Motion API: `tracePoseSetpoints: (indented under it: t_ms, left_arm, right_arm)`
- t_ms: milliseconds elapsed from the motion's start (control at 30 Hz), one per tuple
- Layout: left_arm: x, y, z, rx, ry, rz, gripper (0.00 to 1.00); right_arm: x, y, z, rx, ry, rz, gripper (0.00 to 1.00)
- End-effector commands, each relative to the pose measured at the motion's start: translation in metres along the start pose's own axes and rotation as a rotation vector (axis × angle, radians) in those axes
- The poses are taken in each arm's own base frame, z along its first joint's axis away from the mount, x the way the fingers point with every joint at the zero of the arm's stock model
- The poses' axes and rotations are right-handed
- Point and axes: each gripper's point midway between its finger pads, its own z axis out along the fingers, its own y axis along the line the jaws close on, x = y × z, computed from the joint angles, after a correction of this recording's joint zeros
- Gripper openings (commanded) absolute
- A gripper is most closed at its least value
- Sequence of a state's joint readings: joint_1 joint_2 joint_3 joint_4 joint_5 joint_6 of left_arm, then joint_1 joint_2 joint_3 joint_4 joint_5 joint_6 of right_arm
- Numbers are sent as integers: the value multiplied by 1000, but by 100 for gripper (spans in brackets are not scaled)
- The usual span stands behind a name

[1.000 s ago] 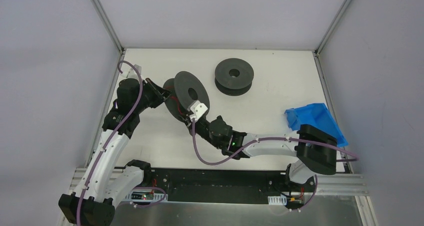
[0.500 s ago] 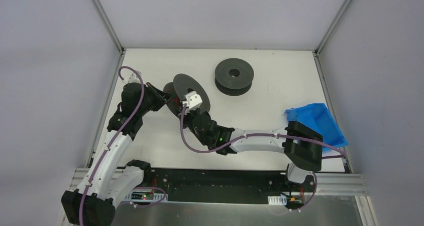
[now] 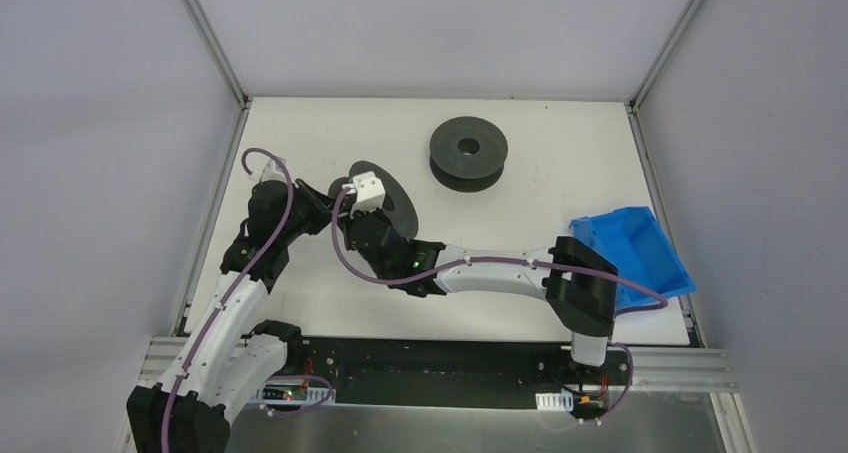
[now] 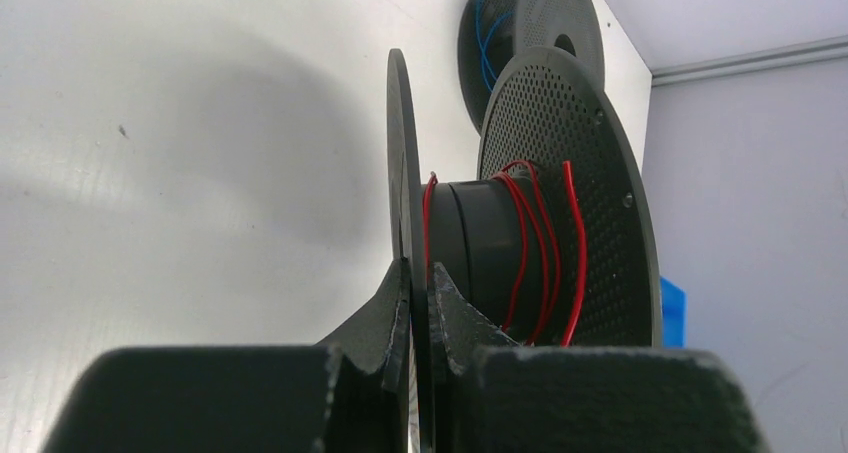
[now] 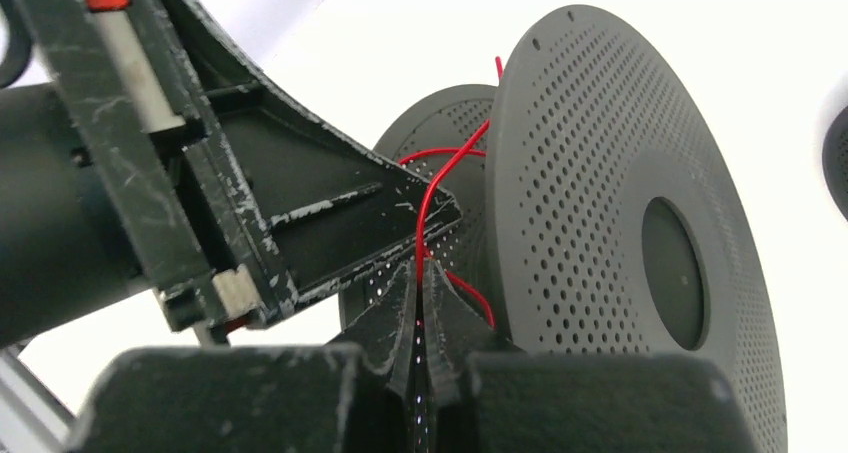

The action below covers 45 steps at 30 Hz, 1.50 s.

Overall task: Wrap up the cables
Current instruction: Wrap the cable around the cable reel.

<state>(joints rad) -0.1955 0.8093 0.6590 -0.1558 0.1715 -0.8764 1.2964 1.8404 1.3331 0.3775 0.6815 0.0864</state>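
A: On the table, what is showing, counted?

B: One dark spool is sitting there, flat and farther back, and an upright spool (image 3: 398, 209) is held up in the air; one blue bin (image 3: 640, 243) is lying at the right edge.

A: And cables?

B: Two; a thin red cable (image 4: 545, 243) is looping loosely round the upright spool's hub, a blue cable (image 4: 484, 41) is lying on the other; the left gripper (image 4: 418, 273) is clamping the upright spool's flange; the right gripper (image 5: 420, 273) is pinching the red cable.

Left arm (image 3: 225, 318) and right arm (image 3: 490, 275): white links, black joint housings; purple cords (image 3: 336, 248) clipped along each. Right wrist carries a white block (image 3: 366, 188); green light (image 3: 415, 264) on one joint; right gripper (image 5: 420, 273) fingers (image 5: 400, 318) black, scuffed.
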Motion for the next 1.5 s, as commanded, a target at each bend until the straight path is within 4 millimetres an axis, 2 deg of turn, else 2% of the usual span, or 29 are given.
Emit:
tracePoseSetpoints:
  t_ms: [0,167,333,667,867,1133,1467]
  left_arm:
    - [-18,-48,-19,204,-67,-32,0]
    - [-12,-38,-15,182,-65,-118,0]
    - [-10,-31,-13,163,-71,-126,0]
    - [-10,-20,-9,118,-85,-132,0]
    - [-13,-13,-6,78,-89,-133,0]
    - [-15,-10,-5,58,-93,-132,0]
    - [-17,-9,-6,51,-97,-140,0]
  right_arm:
    - [12,-42,17,193,47,-25,0]
    - [23,-48,24,240,102,-52,0]
    - [27,-49,23,243,121,-63,8]
    - [18,-56,12,250,124,-77,16]
    - [11,-60,6,256,124,-83,16]
    - [12,-69,-6,273,155,-109,19]
    - [10,-71,-15,254,172,-113,23]
